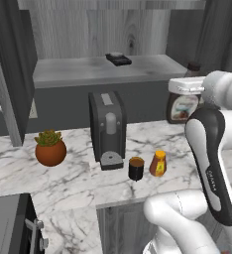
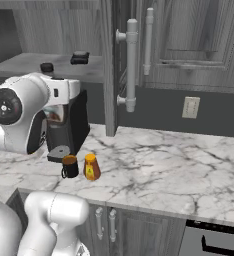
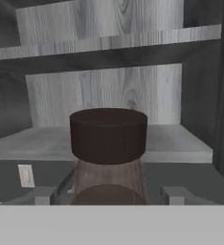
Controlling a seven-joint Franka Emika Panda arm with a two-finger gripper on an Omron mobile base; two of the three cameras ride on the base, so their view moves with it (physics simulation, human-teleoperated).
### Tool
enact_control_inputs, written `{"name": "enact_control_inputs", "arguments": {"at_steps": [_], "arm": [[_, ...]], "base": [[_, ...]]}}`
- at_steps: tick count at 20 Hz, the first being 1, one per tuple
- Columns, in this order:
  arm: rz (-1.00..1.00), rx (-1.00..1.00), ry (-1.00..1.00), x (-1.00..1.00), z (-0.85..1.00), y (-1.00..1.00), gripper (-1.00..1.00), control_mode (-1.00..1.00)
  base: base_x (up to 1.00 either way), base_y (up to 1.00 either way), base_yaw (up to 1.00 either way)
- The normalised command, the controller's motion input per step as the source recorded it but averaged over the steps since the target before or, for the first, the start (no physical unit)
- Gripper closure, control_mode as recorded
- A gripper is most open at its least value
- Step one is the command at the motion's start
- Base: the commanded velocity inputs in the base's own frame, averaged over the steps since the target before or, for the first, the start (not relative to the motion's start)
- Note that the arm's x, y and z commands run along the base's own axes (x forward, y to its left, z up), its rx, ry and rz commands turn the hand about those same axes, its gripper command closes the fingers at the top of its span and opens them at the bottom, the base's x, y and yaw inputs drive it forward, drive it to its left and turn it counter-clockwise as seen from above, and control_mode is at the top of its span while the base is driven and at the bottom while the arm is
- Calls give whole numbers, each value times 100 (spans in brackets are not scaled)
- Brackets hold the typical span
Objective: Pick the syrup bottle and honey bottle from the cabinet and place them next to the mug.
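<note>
Where my left base view runs from the plant pot past the coffee machine, the mug and honey bottle stand just beside each other on the marble worktop. Farther right, my pincer clasps the syrup bottle by its neck, held off the worktop in front of the cabinet shelf. Hand view adds the bottle's dark cap up close, finger tips flanking the neck. Right base view adds a wall outlet.
</note>
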Motion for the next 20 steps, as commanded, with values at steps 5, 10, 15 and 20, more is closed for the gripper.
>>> {"name": "enact_control_inputs", "arguments": {"at_steps": [5, 10, 15, 20], "arm": [[-6, 0, 0, -20, -42, -27, 100, -100], [-3, 0, 0, -18, -35, -19, 100, -100], [0, 0, 0, -12, -20, -14, 100, -100], [0, -1, 8, -5, -19, -17, 100, -100]], "base": [[0, 0, 0], [0, 0, 0], [0, 0, 0], [0, 0, 0]]}}
